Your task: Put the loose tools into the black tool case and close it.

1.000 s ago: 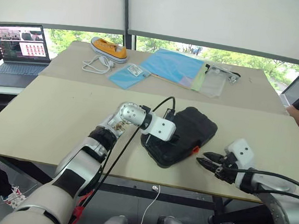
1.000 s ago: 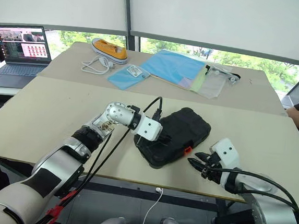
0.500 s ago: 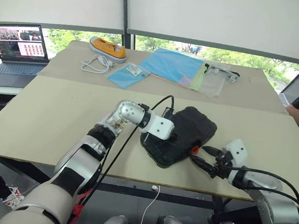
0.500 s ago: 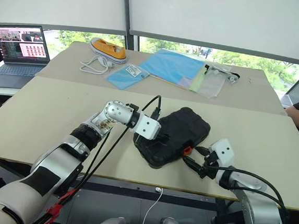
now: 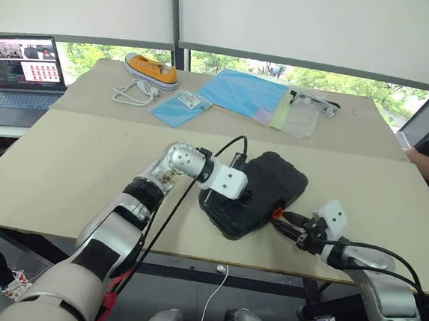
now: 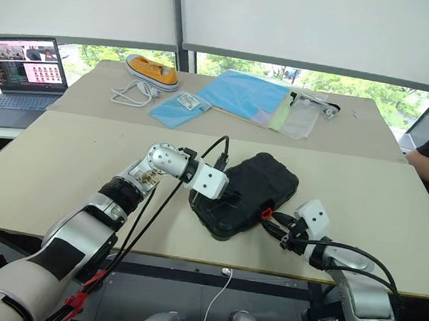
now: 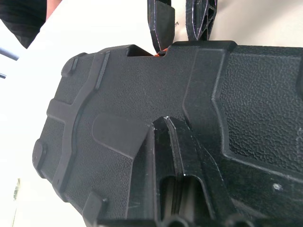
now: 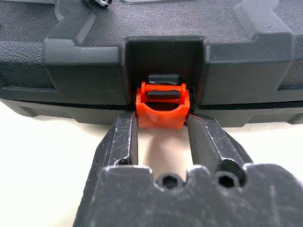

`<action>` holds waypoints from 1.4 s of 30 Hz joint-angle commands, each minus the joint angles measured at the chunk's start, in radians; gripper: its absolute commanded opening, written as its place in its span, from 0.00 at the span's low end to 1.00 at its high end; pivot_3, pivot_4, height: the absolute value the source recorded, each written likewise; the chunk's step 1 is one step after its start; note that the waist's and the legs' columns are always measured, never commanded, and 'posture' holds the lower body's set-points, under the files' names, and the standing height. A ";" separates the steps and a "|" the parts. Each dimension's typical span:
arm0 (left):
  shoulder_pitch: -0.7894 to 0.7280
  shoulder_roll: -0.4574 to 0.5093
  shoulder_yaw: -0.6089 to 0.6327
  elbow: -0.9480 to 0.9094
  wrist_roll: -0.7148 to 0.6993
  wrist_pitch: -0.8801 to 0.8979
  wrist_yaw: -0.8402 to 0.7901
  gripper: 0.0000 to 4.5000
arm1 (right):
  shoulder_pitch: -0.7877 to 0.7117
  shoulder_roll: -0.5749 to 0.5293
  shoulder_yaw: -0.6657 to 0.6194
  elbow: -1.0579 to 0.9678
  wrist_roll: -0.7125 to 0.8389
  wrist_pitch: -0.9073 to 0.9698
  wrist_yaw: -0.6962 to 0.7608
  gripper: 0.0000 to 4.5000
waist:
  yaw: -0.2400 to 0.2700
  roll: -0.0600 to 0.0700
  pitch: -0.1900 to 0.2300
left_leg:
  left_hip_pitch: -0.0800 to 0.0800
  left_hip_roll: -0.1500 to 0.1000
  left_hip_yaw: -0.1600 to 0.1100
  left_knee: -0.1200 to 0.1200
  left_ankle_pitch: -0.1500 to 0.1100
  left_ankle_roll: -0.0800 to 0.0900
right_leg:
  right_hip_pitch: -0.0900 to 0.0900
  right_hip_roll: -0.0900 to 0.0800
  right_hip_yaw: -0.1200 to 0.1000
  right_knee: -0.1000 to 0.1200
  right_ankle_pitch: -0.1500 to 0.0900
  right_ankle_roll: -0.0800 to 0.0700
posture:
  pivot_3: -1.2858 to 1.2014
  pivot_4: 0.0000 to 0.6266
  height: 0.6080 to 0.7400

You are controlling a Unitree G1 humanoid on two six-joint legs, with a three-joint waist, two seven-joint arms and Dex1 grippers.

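Two right claw (image 8: 161, 124) fingers pinching orange latch (image 8: 161, 109)

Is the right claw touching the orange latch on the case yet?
Touching. The right wrist view shows the right claw with both fingers against the sides of the orange latch.

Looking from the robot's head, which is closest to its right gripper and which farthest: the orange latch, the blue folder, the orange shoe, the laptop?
From the right gripper:
1. Orange latch, between its fingers.
2. Blue folder, far table, middle.
3. Orange shoe, far table, left.
4. Laptop, far left.
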State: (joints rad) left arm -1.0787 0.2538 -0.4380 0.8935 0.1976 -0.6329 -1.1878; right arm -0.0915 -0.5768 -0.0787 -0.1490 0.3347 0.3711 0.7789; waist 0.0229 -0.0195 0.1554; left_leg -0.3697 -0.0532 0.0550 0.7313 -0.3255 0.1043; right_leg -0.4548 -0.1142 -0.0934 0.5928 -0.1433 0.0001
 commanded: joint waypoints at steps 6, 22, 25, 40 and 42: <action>0.036 0.012 -0.048 0.051 0.060 0.021 -0.020 0.00 | 0.012 -0.027 -0.034 -0.049 -0.008 -0.034 0.000 0.28 | 0.000 0.000 0.000 | 0.000 0.000 0.000 0.000 0.000 0.000 | 0.000 0.000 0.000 0.000 0.000 0.000 | 0.52 0.24 0.84; 0.036 0.001 -0.052 0.061 0.064 0.015 -0.010 0.00 | 0.132 -0.053 -0.099 -0.190 0.032 0.008 -0.025 0.28 | 0.017 0.000 0.000 | -0.001 0.000 0.000 0.000 -0.001 0.001 | 0.000 0.000 0.000 -0.001 0.000 0.000 | 0.52 0.24 0.84; 0.035 0.000 -0.052 0.061 0.064 0.013 -0.011 0.00 | 0.134 -0.058 -0.097 -0.192 0.031 0.017 -0.032 0.28 | 0.017 0.000 0.000 | -0.001 0.000 0.000 0.000 -0.001 0.001 | 0.000 0.000 0.000 -0.001 0.000 0.000 | 0.52 0.24 0.84; 0.028 -0.003 -0.056 0.074 0.071 0.002 -0.002 0.00 | 0.189 -0.084 -0.112 -0.223 0.053 0.029 -0.024 0.28 | 0.025 0.000 0.000 | -0.001 0.000 0.000 -0.001 -0.002 0.002 | 0.000 0.000 -0.001 -0.002 -0.001 0.001 | 0.52 0.24 0.84; 0.028 -0.005 -0.057 0.076 0.072 0.001 -0.001 0.00 | 0.194 -0.087 -0.114 -0.228 0.052 0.032 -0.029 0.28 | 0.026 0.000 0.000 | -0.001 0.000 0.000 -0.001 -0.002 0.002 | 0.000 0.000 -0.001 -0.002 -0.001 0.001 | 0.52 0.24 0.84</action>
State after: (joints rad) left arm -1.0825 0.2308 -0.4419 0.9068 0.1977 -0.6502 -1.1693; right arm 0.0823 -0.6429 -0.1731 -0.3416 0.3754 0.3924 0.7394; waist 0.0489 -0.0192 0.1552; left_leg -0.3706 -0.0536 0.0548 0.7305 -0.3274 0.1068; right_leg -0.4546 -0.1146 -0.0944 0.5910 -0.1445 0.0015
